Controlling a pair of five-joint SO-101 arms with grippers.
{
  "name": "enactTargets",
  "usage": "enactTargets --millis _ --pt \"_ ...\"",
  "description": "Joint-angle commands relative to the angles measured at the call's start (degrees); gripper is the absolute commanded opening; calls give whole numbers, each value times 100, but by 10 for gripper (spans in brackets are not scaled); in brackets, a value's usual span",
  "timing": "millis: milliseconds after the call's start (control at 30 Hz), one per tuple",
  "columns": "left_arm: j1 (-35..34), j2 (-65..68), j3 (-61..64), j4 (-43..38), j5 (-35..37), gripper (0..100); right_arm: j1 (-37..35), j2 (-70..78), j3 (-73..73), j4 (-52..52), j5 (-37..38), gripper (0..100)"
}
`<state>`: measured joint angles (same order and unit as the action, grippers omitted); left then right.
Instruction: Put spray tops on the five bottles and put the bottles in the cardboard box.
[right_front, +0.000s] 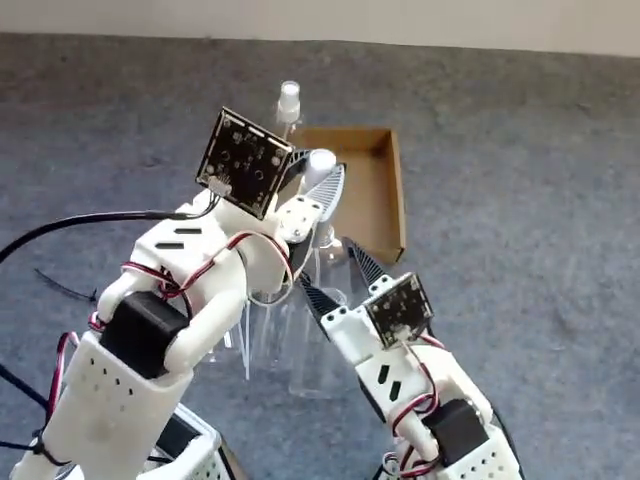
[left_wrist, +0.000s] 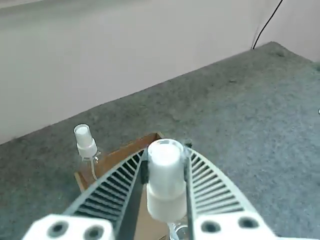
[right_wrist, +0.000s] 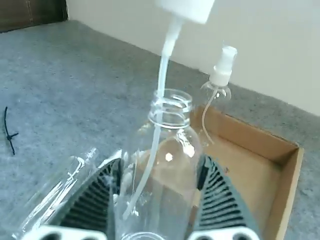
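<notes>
Right wrist view, right hand (right_wrist: 161, 162) clamps bottle (right_wrist: 166, 137), left hand (left_wrist: 165, 154) clamps spray top (left_wrist: 165, 182)

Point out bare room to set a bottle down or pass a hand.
Free: the carpet right of the cardboard box, the carpet left of it, and the box's bare floor. Crowded: in front of the box, where the left hand with a spray top and the right hand with a bottle meet.

Right wrist view's edge cuts off spray top (right_wrist: 186, 9) & base of held bottle (right_wrist: 162, 165), while in high view left arm (right_front: 190, 290) hides part of cardboard box (right_front: 397, 200) & most of standing bottles (right_front: 300, 355), no. unclear.
</notes>
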<state>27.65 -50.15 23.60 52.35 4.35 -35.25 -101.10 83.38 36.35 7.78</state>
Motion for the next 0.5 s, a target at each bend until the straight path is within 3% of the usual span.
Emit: enactTargets --millis 0,167,467 --pt "84 -110 -31 70 -35 4 110 1015 -884 -207 -97 3" --pt "84 -110 303 132 -44 4 110 1543 -1622 -207 -105 3" --pt "75 -119 716 149 -53 21 119 1534 -1648 -215 -580 3"
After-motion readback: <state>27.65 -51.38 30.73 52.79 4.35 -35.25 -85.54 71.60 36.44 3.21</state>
